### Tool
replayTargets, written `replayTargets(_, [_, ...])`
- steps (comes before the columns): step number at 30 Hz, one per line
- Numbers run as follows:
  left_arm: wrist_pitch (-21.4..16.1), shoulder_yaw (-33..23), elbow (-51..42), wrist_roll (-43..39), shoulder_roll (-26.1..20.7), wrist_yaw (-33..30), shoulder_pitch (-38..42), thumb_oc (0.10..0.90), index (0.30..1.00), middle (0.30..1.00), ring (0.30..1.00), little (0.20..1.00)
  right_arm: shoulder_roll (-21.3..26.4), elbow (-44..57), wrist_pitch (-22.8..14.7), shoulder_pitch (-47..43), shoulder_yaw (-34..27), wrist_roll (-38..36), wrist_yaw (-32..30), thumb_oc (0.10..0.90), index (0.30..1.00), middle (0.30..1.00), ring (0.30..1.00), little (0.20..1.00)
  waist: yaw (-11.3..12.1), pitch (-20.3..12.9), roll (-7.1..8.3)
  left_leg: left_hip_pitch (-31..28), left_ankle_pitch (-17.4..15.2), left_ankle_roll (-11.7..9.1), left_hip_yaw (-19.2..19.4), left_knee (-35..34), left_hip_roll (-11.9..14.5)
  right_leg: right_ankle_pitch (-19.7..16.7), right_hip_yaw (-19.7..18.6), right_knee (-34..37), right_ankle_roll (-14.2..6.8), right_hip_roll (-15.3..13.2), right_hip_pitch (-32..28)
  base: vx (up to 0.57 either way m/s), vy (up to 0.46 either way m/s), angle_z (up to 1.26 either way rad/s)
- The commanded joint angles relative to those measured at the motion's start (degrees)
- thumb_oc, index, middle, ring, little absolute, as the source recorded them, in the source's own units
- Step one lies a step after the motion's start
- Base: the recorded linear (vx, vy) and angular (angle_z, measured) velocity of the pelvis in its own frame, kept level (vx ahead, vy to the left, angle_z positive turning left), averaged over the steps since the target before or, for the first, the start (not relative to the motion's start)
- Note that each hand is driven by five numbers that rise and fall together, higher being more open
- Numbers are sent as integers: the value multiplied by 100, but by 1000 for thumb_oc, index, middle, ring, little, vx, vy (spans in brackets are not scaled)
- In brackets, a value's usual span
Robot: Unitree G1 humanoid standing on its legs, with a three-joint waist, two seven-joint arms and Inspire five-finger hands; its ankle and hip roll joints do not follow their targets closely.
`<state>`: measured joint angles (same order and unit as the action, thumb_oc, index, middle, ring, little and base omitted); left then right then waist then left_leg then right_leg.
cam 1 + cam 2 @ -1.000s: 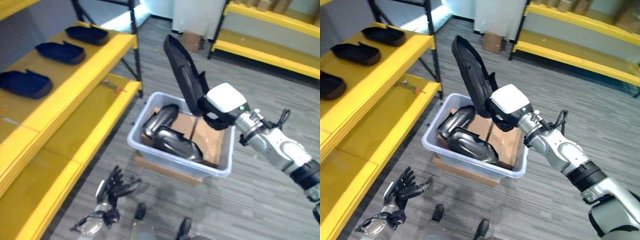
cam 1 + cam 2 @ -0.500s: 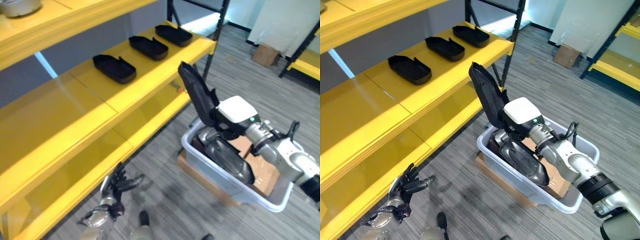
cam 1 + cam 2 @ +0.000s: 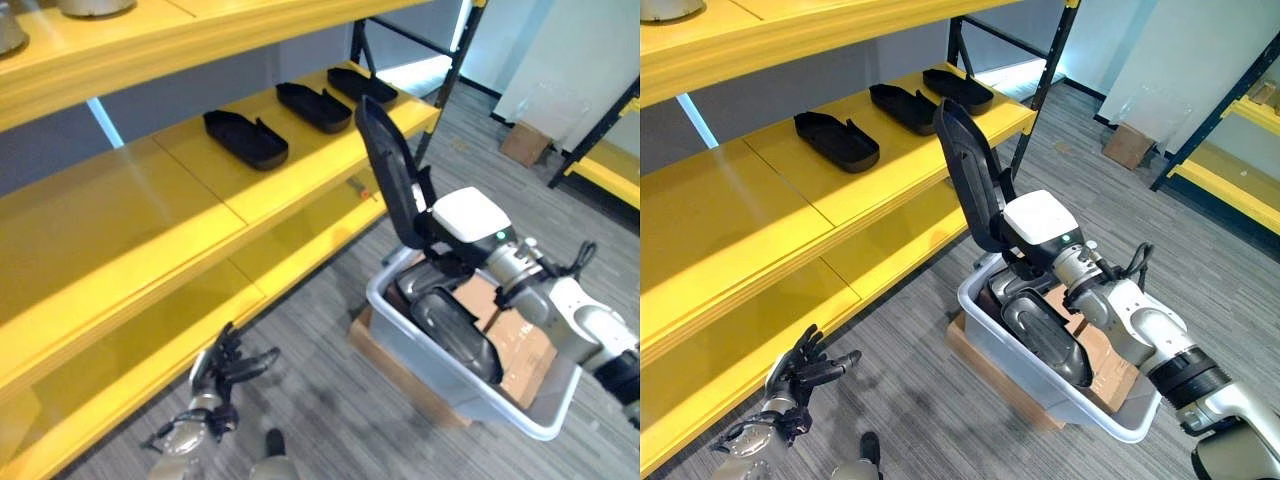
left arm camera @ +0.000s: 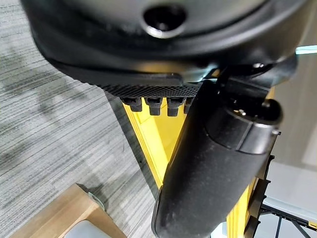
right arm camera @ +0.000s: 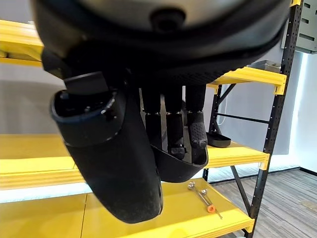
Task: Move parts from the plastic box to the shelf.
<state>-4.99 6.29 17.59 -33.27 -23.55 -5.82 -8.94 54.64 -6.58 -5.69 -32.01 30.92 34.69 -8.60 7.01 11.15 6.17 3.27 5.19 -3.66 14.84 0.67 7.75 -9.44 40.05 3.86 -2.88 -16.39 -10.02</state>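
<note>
- Part [image 3: 975,178] stands upright above the plastic box [image 3: 1015,362], beside the yellow shelf [image 3: 855,190]; the right hand [image 3: 1025,250] has its fingers [image 5: 190,131] curled round its lower end.
- Held so low, the tall part could swing and strike the shelf edge.
- It could also land on the three parts [image 3: 835,140] already shelved.
- Left hand [image 3: 800,375] hangs low, fingers relaxed.

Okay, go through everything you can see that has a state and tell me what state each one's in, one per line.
Right hand: shut on a black part.
Held part: lifted clear of the box, standing tilted, beside the shelf.
Left hand: open, holding nothing, low by the shelf.
Box: open-topped, more parts lying inside.
Parts in box: lying down, not gripped.
Shelf: three parts lying in a row on it.
</note>
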Motion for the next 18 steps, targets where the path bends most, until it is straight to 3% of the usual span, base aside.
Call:
replayTargets(1, [-470, 99, -299, 160, -79, 29, 259, 900, 1000, 1000, 1000, 1000, 334, 148, 93, -1136, -190, 91, -344, 400, 300, 300, 300, 300, 216, -639, -62, -202, -225, 59, -218, -397, 28, 816, -151, -946, -835, -281, 156, 24, 47, 15])
replayTargets(7, [-500, -5, -339, 152, -176, 30, 195, 900, 1000, 1000, 1000, 1000, 351, -183, 94, -1930, 536, 267, -191, 400, 300, 300, 300, 300, 423, -633, 97, -109, -406, 151, -358, -283, -126, 626, -145, -861, -910, -350, 149, 7, 56, 18])
replayTargets(12, [-546, -132, -325, 112, -251, -4, 166, 900, 1000, 1000, 1000, 1000, 33, -664, 127, -2503, 1114, 391, -78, 400, 300, 300, 300, 300, 625, -562, 168, 34, -756, 308, -492, 157, -334, 425, -333, -846, -977, -497, 170, 16, 90, 2])
replayTargets(16, [-588, -225, -353, 124, -288, -58, 156, 900, 1000, 1000, 1000, 1000, -261, -972, 206, -2658, 1241, 556, -40, 400, 300, 300, 300, 300, 709, -450, 86, -98, -1022, 628, -552, 240, -643, -123, -561, -1818, -1065, -1020, 412, 50, 234, 4])
replayTargets(18, [-601, -149, -331, 163, -357, -87, 284, 900, 1000, 1000, 1000, 1000, -295, -942, 228, -2638, 1213, 590, -17, 400, 300, 300, 300, 300, 548, -288, -28, -192, -1026, 766, -687, 236, -760, -247, -1024, -2600, -1025, -1086, 736, 68, 261, 22])
